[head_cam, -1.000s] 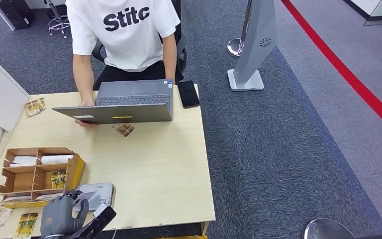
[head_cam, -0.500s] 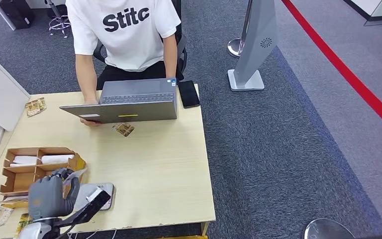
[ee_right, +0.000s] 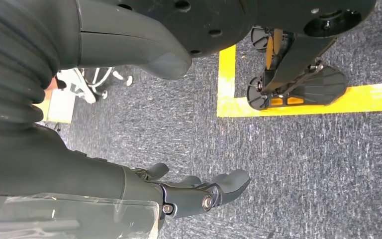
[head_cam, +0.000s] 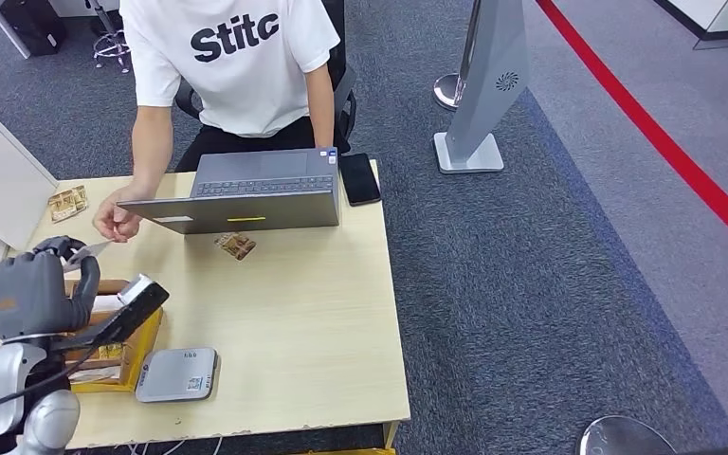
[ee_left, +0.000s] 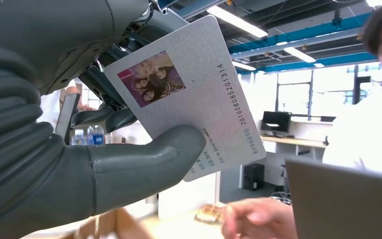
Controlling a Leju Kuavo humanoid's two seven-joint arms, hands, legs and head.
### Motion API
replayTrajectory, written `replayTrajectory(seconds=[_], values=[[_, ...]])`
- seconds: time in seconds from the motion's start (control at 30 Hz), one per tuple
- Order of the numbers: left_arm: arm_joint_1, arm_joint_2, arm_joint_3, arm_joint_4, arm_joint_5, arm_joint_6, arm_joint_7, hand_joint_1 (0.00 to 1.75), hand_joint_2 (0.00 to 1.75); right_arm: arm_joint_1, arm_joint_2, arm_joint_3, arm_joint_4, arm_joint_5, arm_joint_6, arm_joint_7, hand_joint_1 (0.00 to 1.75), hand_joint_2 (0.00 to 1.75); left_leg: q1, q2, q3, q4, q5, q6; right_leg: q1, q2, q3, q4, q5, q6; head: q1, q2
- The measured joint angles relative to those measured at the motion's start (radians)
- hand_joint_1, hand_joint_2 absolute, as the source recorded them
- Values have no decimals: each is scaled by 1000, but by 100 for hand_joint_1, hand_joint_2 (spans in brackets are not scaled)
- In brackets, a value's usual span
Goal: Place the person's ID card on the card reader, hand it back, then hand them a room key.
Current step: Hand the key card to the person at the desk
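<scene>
Left wrist view: left robot hand pinches pale ID card bearing photo, printed number.

The head view is bright and evenly lit from overhead, sharp across the desk, with soft, short shadows under the laptop and mild bending of straight lines toward the edges. In the left wrist view, ceiling strip lights and bright windows backlight the scene, so the ID card is crisp while the person's hand below is blurred. The right wrist view is dimmer, the right hand in shade over carpet, perhaps slightly soft at the near edge.
</scene>
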Motion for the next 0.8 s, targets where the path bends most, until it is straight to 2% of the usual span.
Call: replayTrajectory(seconds=[0.13,0.27,0.47,0.8], values=[[-113,43,8,84,-2,-49,16,175,175,-2,-1,18,5,15,5,-6,0,175,0,0,0,0,1,0,0,1,0,1,0,0,0,0],[-171,67,12,142,-6,-60,18,175,175,-2,-4,34,11,18,6,-12,0,175,0,0,0,0,1,0,0,1,0,1,0,0,0,0],[-209,79,12,183,-9,-62,20,175,175,-2,-7,42,17,18,6,-12,0,175,0,1,-1,0,1,0,0,1,-1,1,0,0,0,0],[-225,80,12,216,-20,-62,32,175,175,-2,-8,48,22,19,5,-10,0,175,0,2,-1,0,1,0,0,3,-2,1,0,0,0,0]])
